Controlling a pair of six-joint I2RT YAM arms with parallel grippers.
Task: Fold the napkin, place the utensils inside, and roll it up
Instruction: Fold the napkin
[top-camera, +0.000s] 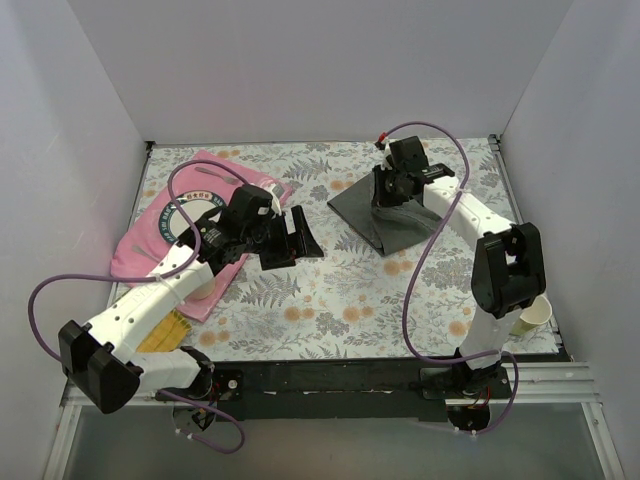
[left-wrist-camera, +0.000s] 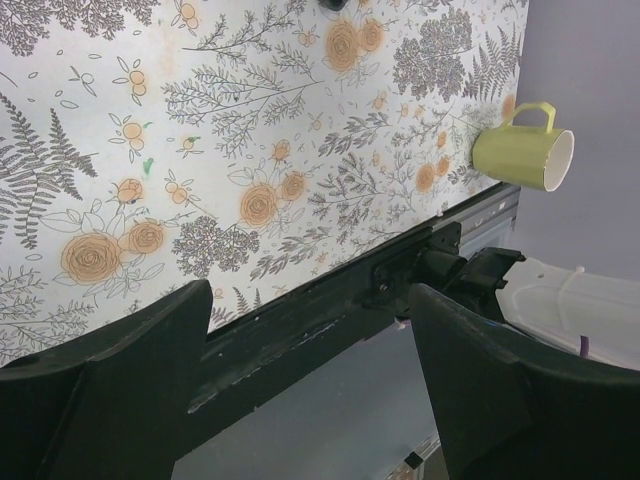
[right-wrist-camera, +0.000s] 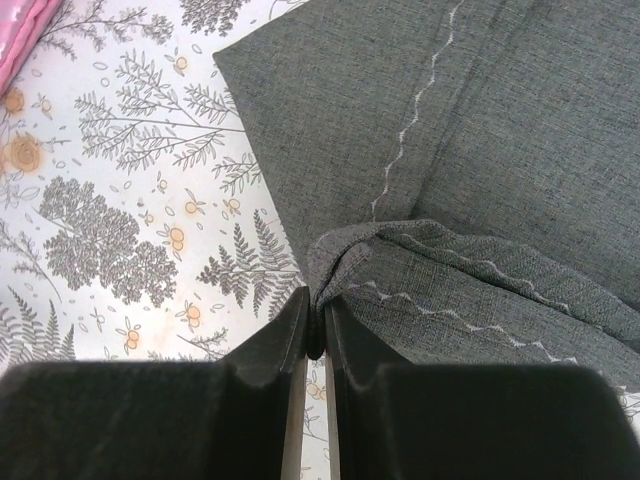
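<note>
Covering the table: a floral cloth with orange blooms and grey ferns, spread edge to edge.
Pink placemat: lies rumpled at the left side, partly under the left arm.
Napkin: dark grey and doubled over, far right of centre, well apart from the placemat. It sits skewed to the table edges, its long axis seeming to run from far-left to near-right, with one corner pointing at the near edge. The right wrist view shows the pale zigzag hem and an upper layer puckered at the fingertips.
Left gripper: hovers over bare cloth left of centre, jaws spread wide, nothing between them.
Right gripper: over the napkin, jaws almost together, pinching a bunched fold of its hemmed edge.
Mug: yellow-green, at the near-right corner beside the right arm's base.
Utensils: slim silvery shapes on the placemat's far end; too faint to tell their direction.
</note>
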